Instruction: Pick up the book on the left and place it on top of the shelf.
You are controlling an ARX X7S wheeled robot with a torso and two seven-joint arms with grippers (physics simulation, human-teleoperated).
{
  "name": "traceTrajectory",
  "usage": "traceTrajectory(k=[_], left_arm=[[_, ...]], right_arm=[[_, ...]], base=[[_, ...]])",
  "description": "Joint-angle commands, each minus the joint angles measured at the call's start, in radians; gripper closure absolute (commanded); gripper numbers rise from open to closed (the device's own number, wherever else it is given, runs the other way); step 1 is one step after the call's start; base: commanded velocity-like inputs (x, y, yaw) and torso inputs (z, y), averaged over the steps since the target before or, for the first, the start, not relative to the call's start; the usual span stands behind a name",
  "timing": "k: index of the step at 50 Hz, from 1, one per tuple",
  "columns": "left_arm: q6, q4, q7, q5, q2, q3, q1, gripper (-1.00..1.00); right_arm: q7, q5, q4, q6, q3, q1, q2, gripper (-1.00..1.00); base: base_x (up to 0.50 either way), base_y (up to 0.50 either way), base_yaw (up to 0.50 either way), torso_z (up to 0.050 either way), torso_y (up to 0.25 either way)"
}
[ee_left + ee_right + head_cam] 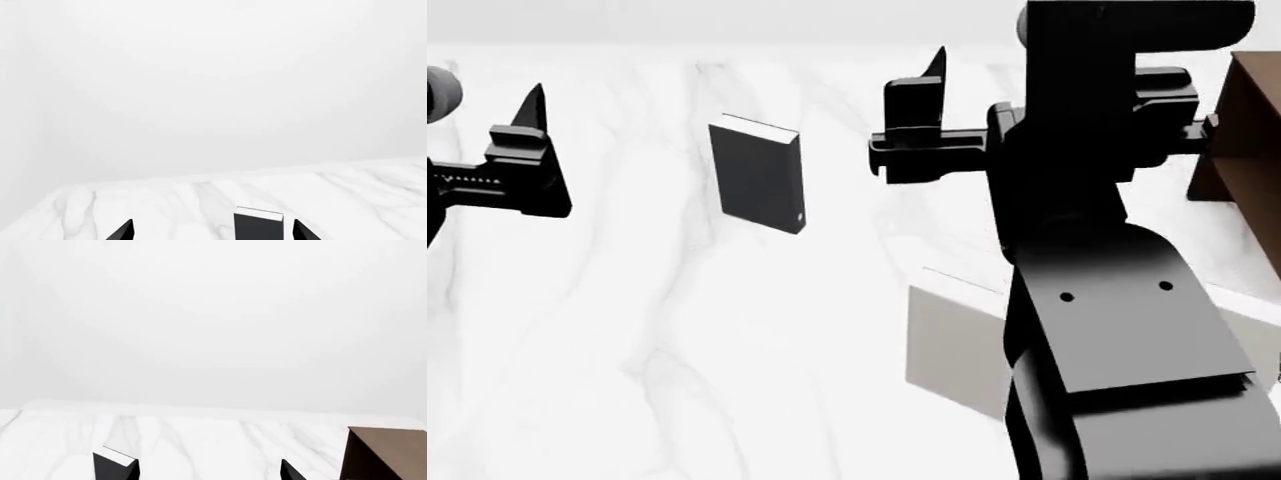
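Observation:
The book (pixel 757 175) is small and black with white page edges, and it stands upright on the white marble table (pixel 627 330). My left gripper (pixel 213 234) is open and empty, held above the table short of the book. In the left wrist view the book (pixel 259 226) shows between the fingertips, nearer one finger (pixel 303 232). In the head view only one left finger (pixel 530 108) shows, left of the book. My right gripper (pixel 210 475) is open and empty. Its finger (pixel 933 68) is right of the book. The brown shelf (pixel 1244 130) is at the far right.
A light-grey book (pixel 954 350) stands near the table's front, partly hidden behind my right arm (pixel 1094 250). The right wrist view shows the black book (pixel 110 465) at one side and a shelf corner (pixel 383 455) at the other. A plain white wall lies beyond the table.

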Motion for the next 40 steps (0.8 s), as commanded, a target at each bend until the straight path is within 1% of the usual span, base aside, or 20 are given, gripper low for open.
traceTrajectory(k=[1, 40], left_arm=[[-0.018, 0.004, -0.001, -0.007, -0.01, -0.001, -0.025, -1.0], [0.008, -0.007, -0.01, -0.02, -0.016, 0.004, -0.014, -1.0]], right_arm=[[-0.002, 0.023, -0.008, 0.061, 0.003, 0.053, 0.01, -1.0], [0.006, 0.049, 0.033, 0.027, -0.02, 0.02, 0.027, -1.0]], base=[[0.5, 0.0, 0.0, 0.0, 0.0], [0.5, 0.0, 0.0, 0.0, 0.001]])
